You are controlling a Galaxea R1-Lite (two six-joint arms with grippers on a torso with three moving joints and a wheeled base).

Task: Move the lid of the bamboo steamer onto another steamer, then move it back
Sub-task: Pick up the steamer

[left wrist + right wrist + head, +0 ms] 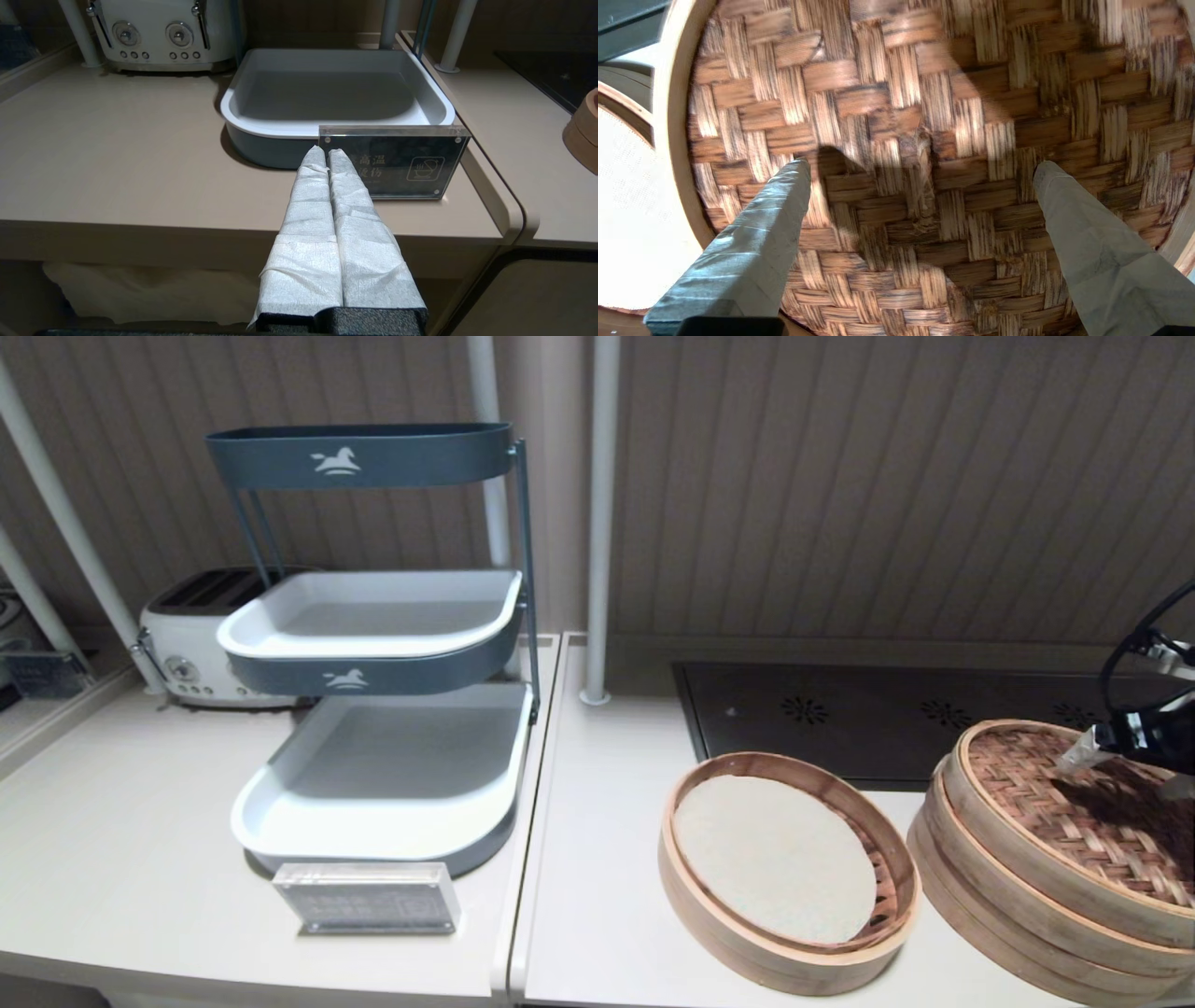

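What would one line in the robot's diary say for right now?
right pincer: open, above bamboo steamer lid | lid: on stacked steamer | left pincer: shut, parked near sign | open steamer basket: uncovered

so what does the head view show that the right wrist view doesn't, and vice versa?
Only head: the three-tier rack, toaster, sign, and the stacked steamer under the lid.
Only right wrist: the right pincer open, straddling the lid's centre knot.
Both: the woven lid, the lined basket beside it, and the cooktop.
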